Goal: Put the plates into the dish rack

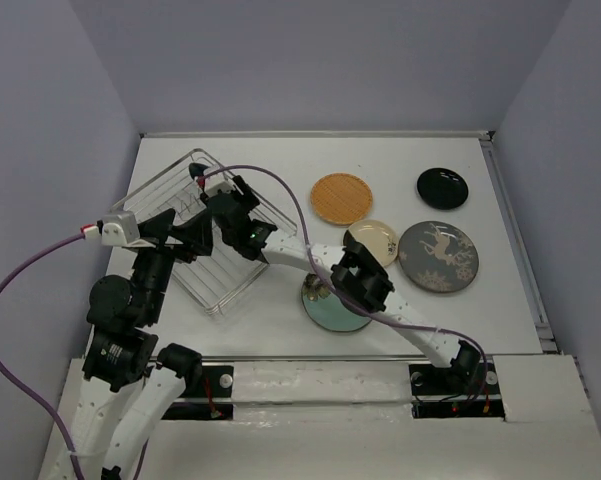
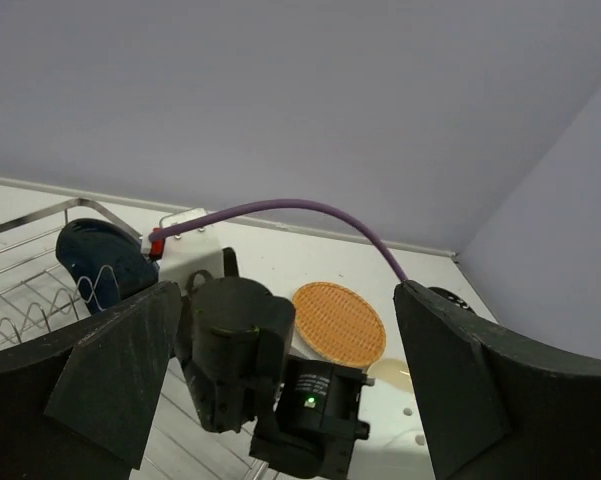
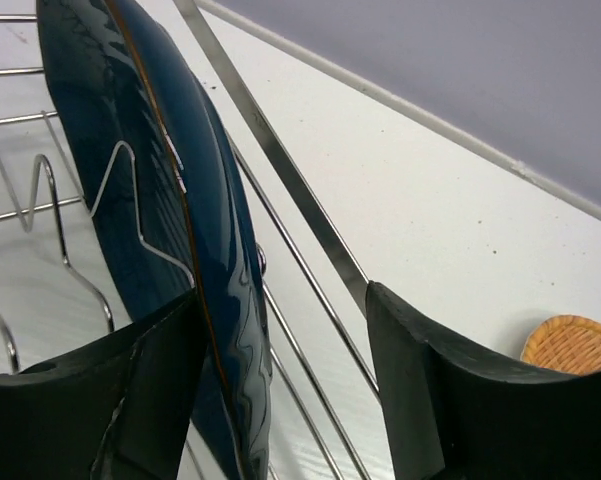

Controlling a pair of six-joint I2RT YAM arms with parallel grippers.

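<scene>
One dish is in place: the dark blue plate (image 3: pixel 160 200) stands on edge inside the dish rack (image 1: pixel 220 280), close to one side of it. The right gripper (image 3: pixel 280 295) straddles it, fingers (image 3: pixel 90 400) spread, one close against the plate, the other clear. I would back it straight out along the plate's plane, with no sideways drift to tip it. The left gripper (image 2: pixel 288 290) hangs wide open, empty

dish rack (image 3: pixel 280 160): bright silver metal wire, polished, smooth
dark blue plate (image 3: pixel 150 170): glossy glaze, wavy reflections
orange plate (image 2: pixel 338 322): matt, fine woven-looking texture
black plate (image 1: pixel 442 188): glossy, bright highlights
grey plate (image 1: pixel 438 256): smooth, dull sheen
table (image 3: pixel 430 200): white, matt, smooth, faintly speckled
right gripper fingers (image 3: pixel 430 400): matt black, plastic-looking
cable (image 2: pixel 300 205): purple, smooth sheath
</scene>
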